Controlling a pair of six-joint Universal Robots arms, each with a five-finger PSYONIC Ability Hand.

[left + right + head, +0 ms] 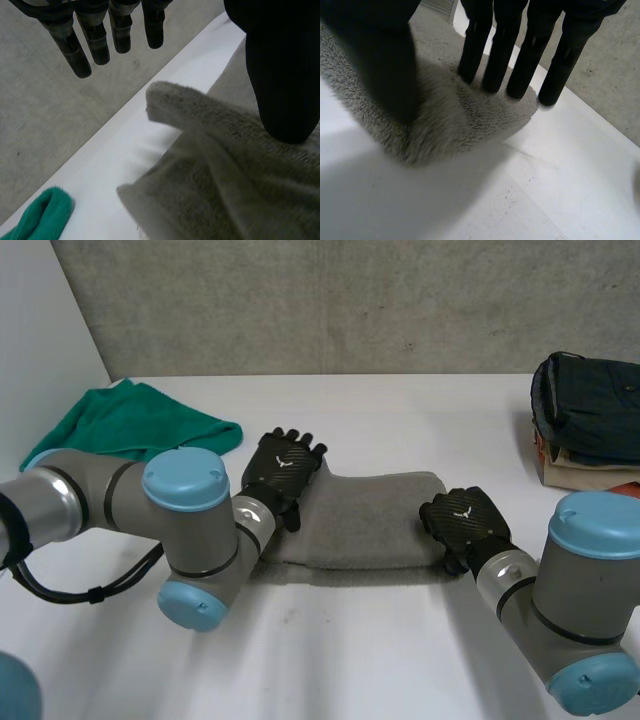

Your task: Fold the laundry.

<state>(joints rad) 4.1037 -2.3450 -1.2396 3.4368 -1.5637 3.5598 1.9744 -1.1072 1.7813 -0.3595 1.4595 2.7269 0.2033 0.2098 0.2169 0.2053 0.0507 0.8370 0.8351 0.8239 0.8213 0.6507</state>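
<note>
My two black hands rest on a grey towel (370,525), folded into a thick, soft-edged rectangle in the middle of the white table (400,410). My left hand (285,462) sits at the towel's far left corner. In the left wrist view its fingers (100,45) are straight and slightly spread, held clear of the cloth. The blunt thumb (282,90) sets its tip on the looped terry pile, and nothing is pinched. Just beside the thumb a flap of towel stands up in a rounded, fuzzy ridge. My right hand (462,518) is on the towel's right edge. In the right wrist view its fingers (520,55) are straight and side by side, their tips down on the nap. The thumb (385,60) presses into the plush fabric beside them, and no cloth is gripped between them. A rounded corner of the towel lies at those fingertips, its fibres fluffed where it meets the smooth tabletop. At the far left of the table lies a crumpled green cloth (130,420) of similar towelling, well apart from the grey one. At the far right stands a stack of folded clothes (590,415), a dark blue stitched piece on top of paler layers. A rough concrete wall (350,300) runs behind the table.
</note>
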